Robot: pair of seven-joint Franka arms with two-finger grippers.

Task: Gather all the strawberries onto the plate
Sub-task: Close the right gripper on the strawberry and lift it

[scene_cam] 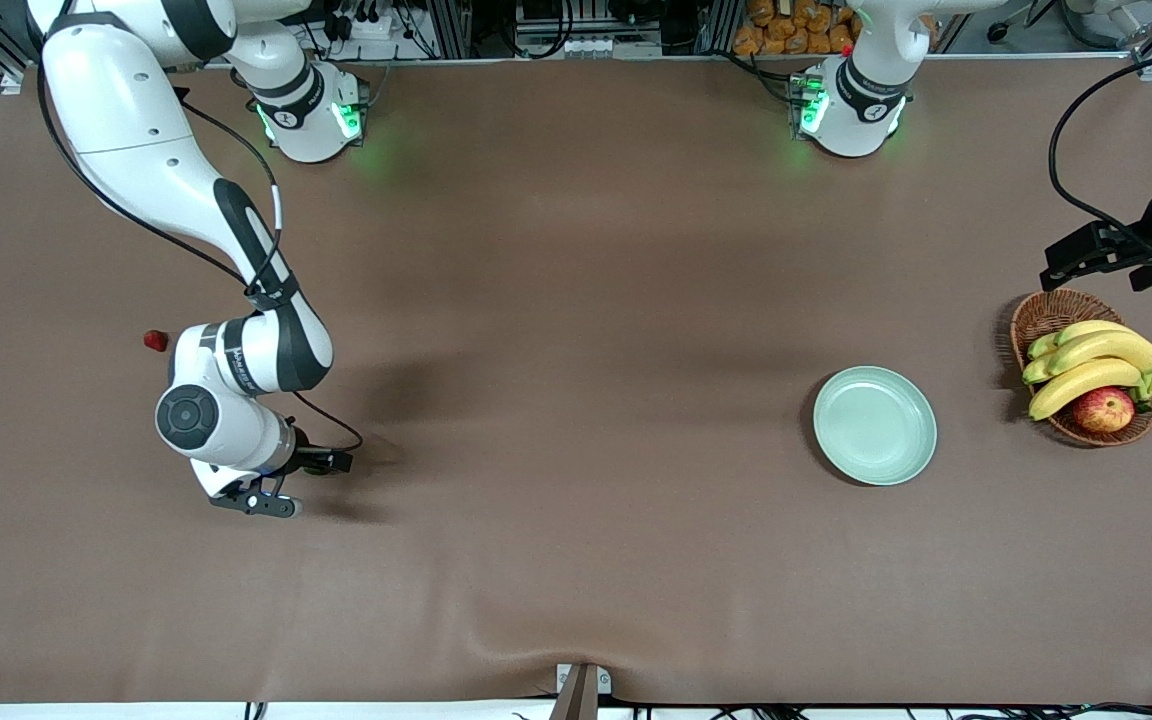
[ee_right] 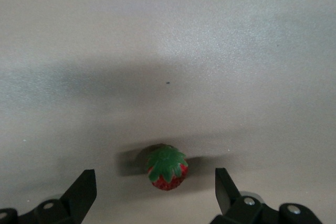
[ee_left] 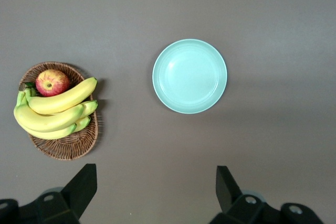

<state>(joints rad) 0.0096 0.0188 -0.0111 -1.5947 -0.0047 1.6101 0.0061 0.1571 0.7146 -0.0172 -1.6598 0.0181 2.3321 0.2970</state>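
- Right gripper (scene_cam: 258,497) is low over the table at the right arm's end, fingers spread apart with nothing between them.
- In the right wrist view a strawberry (ee_right: 167,168) lies on the cloth, roughly centred between the fingers; I'd drop straight down and close gently on the berry's body, not its cap.
- Another berry (scene_cam: 154,340) lies beside that arm's wrist.
- Plate (scene_cam: 874,425) is bare, well apart toward the left arm's end.
- Left gripper (ee_left: 152,192) waits above the basket (scene_cam: 1048,315), fingers apart.

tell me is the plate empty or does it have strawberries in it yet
Empty: the plate shows only bare mint-green surface in the front and left wrist views, no strawberry in it.
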